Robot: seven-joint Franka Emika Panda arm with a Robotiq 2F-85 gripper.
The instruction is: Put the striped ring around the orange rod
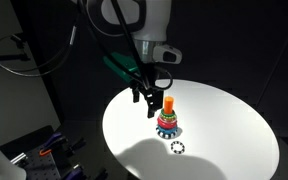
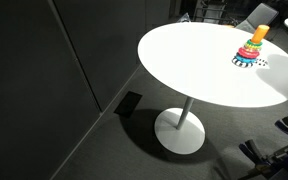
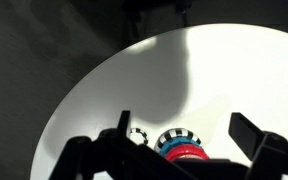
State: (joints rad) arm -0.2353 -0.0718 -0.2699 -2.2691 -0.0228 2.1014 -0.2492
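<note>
On table (image 1: 229, 125): striped ring (image 1: 177, 148) flat | orange rod (image 1: 169, 103) upright | gripper (image 1: 144, 102) jaws spread, empty

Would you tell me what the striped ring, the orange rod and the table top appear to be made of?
The striped ring: probably moulded plastic, judging by its crisp dark-and-white segments. The orange rod: likely plastic, uniformly bright; finish unclear. The table top: smooth white laminate or painted board, with no grain visible; uncertain.

Both exterior views share the white table (image 1: 234, 130), wrist view close above it
</note>
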